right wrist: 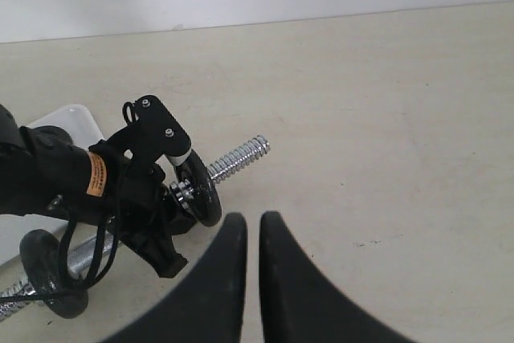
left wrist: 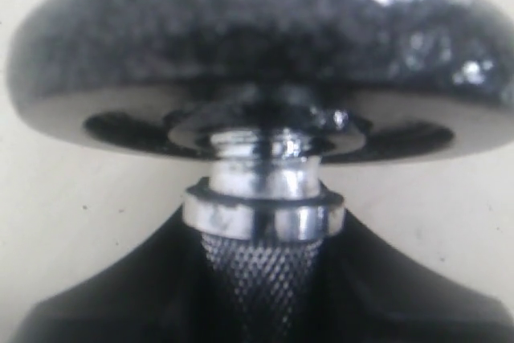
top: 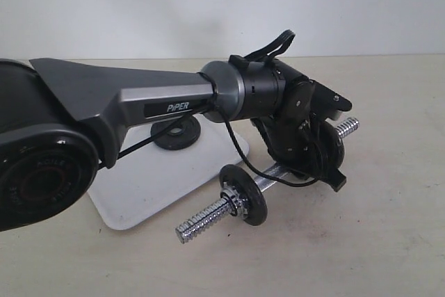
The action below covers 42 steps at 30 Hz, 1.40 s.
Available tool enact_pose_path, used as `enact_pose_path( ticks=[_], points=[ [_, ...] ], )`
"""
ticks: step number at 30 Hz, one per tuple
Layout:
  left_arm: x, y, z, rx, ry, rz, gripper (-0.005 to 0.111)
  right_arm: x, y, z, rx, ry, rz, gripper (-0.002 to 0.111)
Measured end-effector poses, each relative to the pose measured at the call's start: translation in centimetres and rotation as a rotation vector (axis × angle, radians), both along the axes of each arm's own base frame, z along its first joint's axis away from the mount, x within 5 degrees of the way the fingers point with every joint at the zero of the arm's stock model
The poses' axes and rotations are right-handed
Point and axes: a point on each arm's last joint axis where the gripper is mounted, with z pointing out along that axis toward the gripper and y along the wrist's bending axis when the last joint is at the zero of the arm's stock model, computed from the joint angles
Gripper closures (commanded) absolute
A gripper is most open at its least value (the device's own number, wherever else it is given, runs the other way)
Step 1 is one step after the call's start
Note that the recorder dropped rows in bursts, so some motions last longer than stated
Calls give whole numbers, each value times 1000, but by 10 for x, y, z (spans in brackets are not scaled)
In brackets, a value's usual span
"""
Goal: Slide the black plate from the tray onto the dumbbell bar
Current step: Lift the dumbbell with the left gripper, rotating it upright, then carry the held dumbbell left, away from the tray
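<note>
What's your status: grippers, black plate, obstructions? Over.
Left gripper shut on the dumbbell bar. Right gripper near shut, empty. Black plate on the tray. Discs already on both bar ends.

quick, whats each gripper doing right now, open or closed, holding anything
Left gripper: closed on the dumbbell bar, at its knurled middle.
Right gripper: closed, with the fingers almost together and holding nothing.
</note>
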Motion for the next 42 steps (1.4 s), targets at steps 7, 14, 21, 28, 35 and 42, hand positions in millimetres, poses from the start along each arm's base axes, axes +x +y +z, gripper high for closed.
enact_pose_path(
  ticks=[7,14,21,28,35,42],
  points=[
    [-2,2,4,11,7,-6,102,0,0,0,-5,-1,3,104],
    [-6,6,9,39,27,-24,102,0,0,0,-6,-1,4,104],
    [-6,6,10,43,23,-37,102,0,0,0,-6,-1,4,104],
    [-6,6,21,22,1,-45,102,0,0,0,-11,-2,6,104],
    [-5,4,35,-16,-39,-59,102,0,0,0,-13,-2,7,104],
    [-5,5,41,-17,-37,-59,102,0,0,0,-19,-2,6,104]
  ],
)
